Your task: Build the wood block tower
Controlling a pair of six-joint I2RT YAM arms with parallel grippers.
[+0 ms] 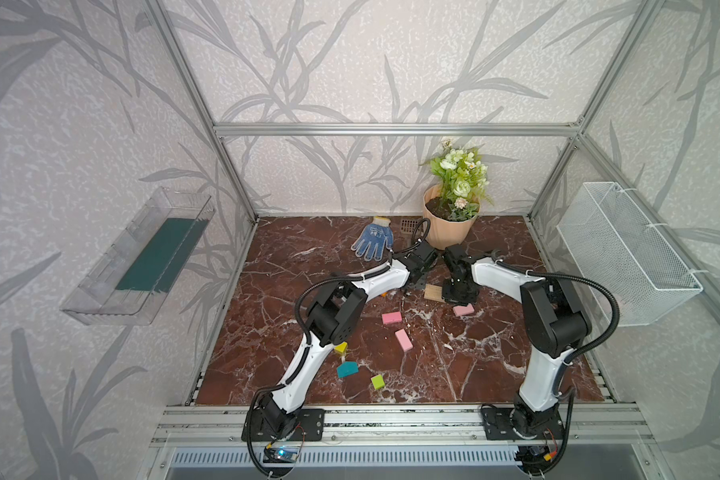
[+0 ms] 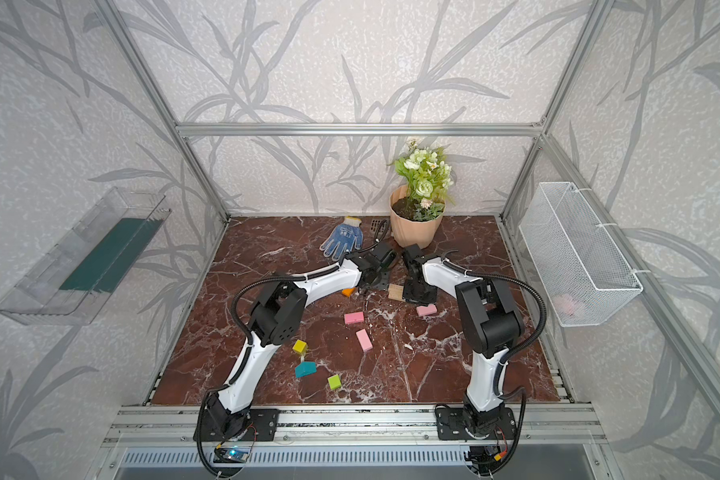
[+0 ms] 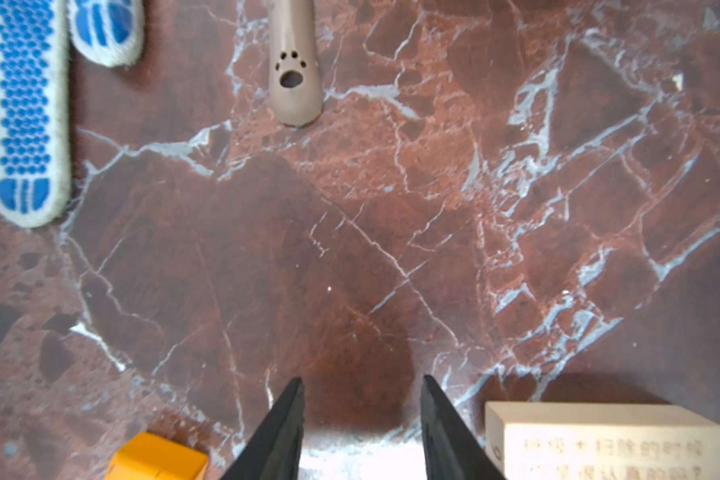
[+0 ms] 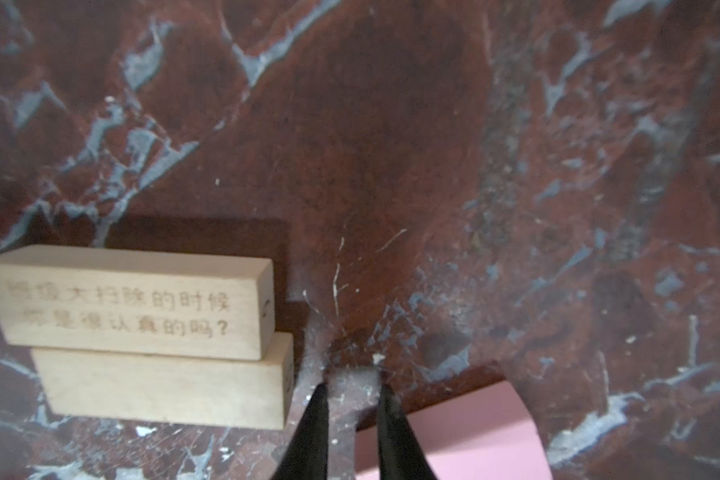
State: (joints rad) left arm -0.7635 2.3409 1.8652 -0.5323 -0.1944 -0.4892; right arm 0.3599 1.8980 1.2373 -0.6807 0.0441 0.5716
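Both grippers were at the back middle of the table (image 1: 308, 257), just in front of the pot (image 1: 449, 232), with the tan blocks (image 1: 433, 292) between them. Left gripper (image 3: 361, 379) hung low over bare marble, jaws pulled in narrow with nothing between them. An orange block (image 3: 159, 457) lay just off one finger, and a tan block off the other. Right gripper (image 4: 353, 385) was low too, jaws almost together and empty. A pink block (image 4: 454, 432) lay just beside one finger, not gripped. The two tan blocks touched along their long sides, the printed one (image 4: 129, 303) partly over the plain one (image 4: 163, 386). I couldn't tell if it sat on top or just alongside. Tower not up yet. The other blocks lay loose toward the front: two more pink blocks (image 1: 391, 318) (image 1: 403, 340) mid-table, then a yellow cube (image 1: 341, 348), teal piece (image 1: 347, 369) and lime cube (image 1: 378, 381) by the left arm. A glove (image 1: 373, 239) lay at the back, left of the pot, apart from the blocks.
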